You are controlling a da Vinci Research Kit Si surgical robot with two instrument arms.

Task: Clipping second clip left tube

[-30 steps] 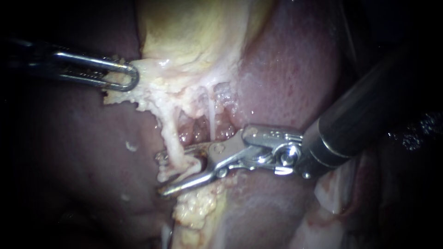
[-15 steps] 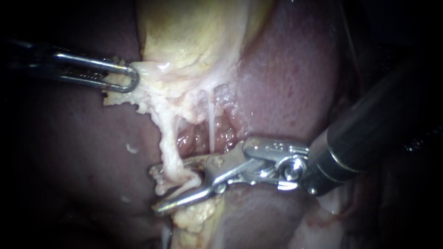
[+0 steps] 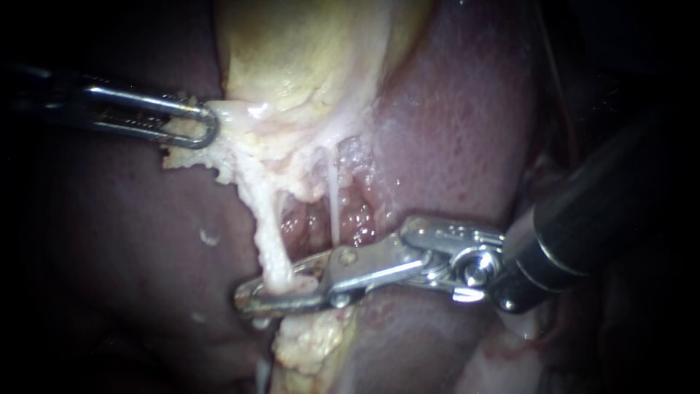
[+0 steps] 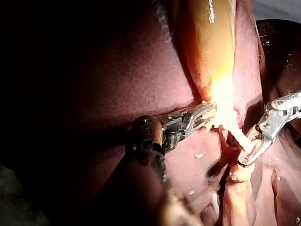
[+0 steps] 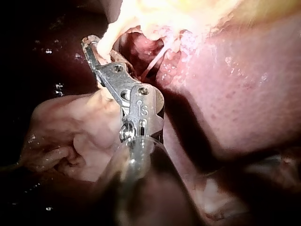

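Observation:
The left tube [image 3: 268, 233] is a pale strand running down from the yellow gallbladder [image 3: 306, 58] to fatty tissue below. My right instrument [image 3: 251, 298] comes in from the right, and its jaws are shut across the lower end of this tube. The right wrist view shows the same: the right instrument [image 5: 94, 52] has its jaws together on the pale strand. My left instrument [image 3: 195, 125] enters from the left, its jaws shut on the gallbladder's pale lower edge and holding it taut. In the left wrist view, the left instrument [image 4: 203, 114] holds that edge, with the right instrument [image 4: 249, 155] beyond it.
A thinner right tube [image 3: 334, 208] hangs beside the left one over a reddish hollow. Dark red liver [image 3: 452, 131] surrounds the site on both sides. A lump of yellow fat [image 3: 310, 343] lies just under the right instrument's jaws.
The right instrument's jaws, open around the left tube a second ago, have shut on it. The tube now runs straighter. The left instrument has held still.

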